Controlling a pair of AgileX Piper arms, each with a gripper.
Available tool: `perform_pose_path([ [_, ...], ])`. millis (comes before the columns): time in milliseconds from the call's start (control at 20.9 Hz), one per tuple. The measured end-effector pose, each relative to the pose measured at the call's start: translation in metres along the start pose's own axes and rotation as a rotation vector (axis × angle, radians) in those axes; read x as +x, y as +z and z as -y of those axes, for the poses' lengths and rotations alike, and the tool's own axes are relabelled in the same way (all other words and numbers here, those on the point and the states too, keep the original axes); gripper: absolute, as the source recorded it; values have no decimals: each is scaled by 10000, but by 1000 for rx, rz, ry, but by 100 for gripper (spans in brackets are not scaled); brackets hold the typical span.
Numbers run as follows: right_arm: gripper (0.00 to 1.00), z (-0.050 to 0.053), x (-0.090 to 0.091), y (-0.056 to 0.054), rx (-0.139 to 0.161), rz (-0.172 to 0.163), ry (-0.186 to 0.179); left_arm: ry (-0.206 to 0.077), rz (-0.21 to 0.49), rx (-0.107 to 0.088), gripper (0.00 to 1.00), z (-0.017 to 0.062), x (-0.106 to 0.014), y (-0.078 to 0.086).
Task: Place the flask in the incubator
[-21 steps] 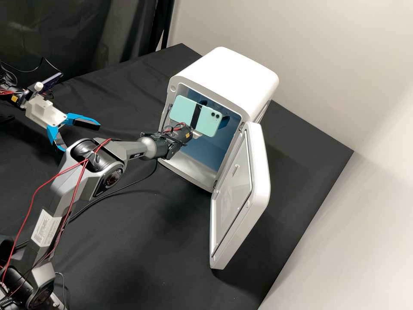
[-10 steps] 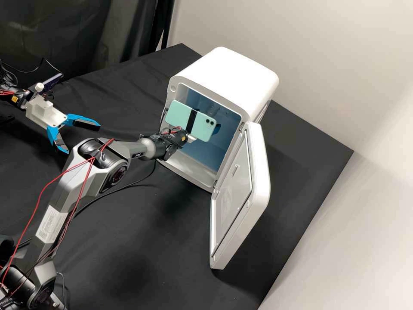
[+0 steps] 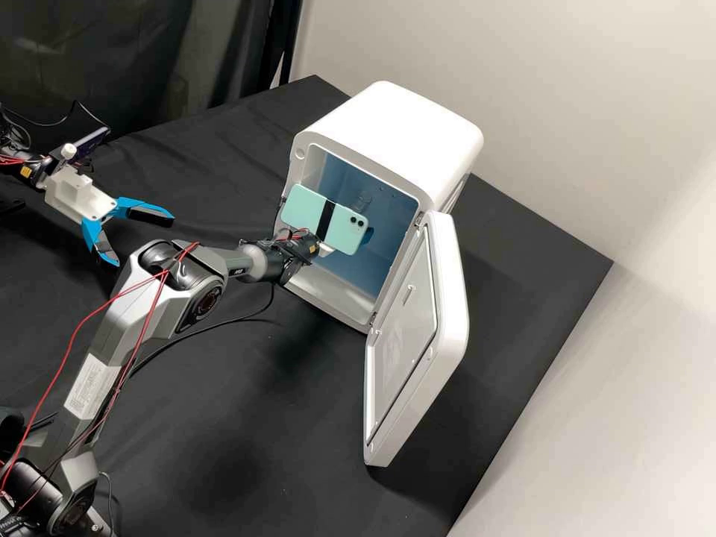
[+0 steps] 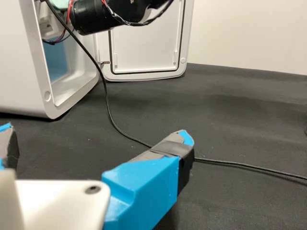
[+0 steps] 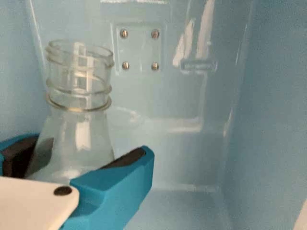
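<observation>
we hold the upright flask [image 5: 79, 110] clamped in our right end effector [image 5: 81, 160], inside the incubator [image 3: 403, 127], its floor [image 5: 187, 208] directly below.

The incubator [image 3: 388, 149] stands on the bench [image 3: 261, 403] at the upper middle of the high view, its door [image 3: 418, 335] swung open to the lower right of its chamber. From the lower left, the right arm reaches across the bench into that chamber, where the flask [image 5: 79, 120] sits upright between the fingers of the right gripper [image 5: 79, 160], in front of the back wall. The left gripper [image 3: 145, 240] hangs above the bench at the left edge, well apart from the incubator, with a cable [image 4: 120, 129] lying on the bench between them.
</observation>
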Motion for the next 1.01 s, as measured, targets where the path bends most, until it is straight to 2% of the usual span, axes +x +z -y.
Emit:
perform_pose_path([
  [144,0,26,-14,61,-5,17,-10,1,4,2,100,-4,6,6],
  [384,0,-27,-18,117,-15,21,7,-1,11,4,100,-1,11,20],
  [575,0,21,-51,205,-14,42,-6,-2,13,4,100,0,12,24],
  [719,0,-47,-158,244,-12,58,1,-4,20,6,100,4,17,38],
  [815,0,-147,-283,234,-10,45,33,-5,23,6,100,5,19,42],
  [1007,0,-352,-489,168,-7,-5,117,-5,23,6,100,5,19,42],
])
